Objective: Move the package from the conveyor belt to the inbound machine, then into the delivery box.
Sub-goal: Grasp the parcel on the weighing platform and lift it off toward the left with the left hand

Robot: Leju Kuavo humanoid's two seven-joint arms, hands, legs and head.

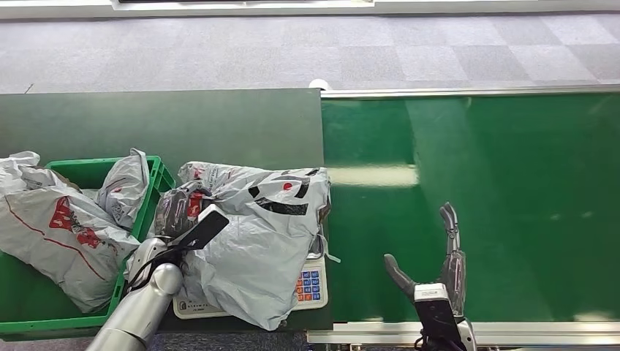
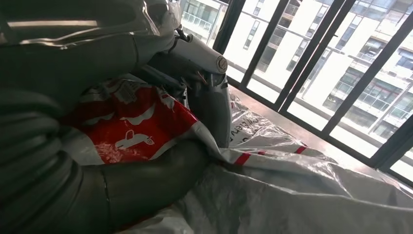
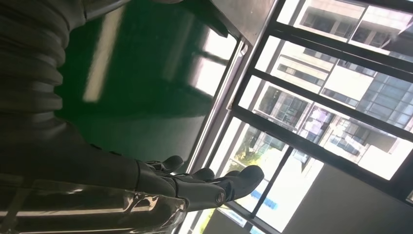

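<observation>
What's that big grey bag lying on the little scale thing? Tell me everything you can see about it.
The grey package is a soft, crumpled plastic mailer bag with black and red printing. It lies slumped across the white scale, covering most of it and leaving the keypad corner showing. The robot's left hand grips its left end, beside the green crate.

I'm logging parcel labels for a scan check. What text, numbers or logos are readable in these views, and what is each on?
No text can be read with certainty.
Grey package on the scale: red and black printing, too blurred.
Scale keypad: coloured keys, figures too small.
Left wrist view, package: white car pictogram on red; grey lettering beside it, cut off and unreadable.
Bags in the green crate: red marks, illegible.
</observation>
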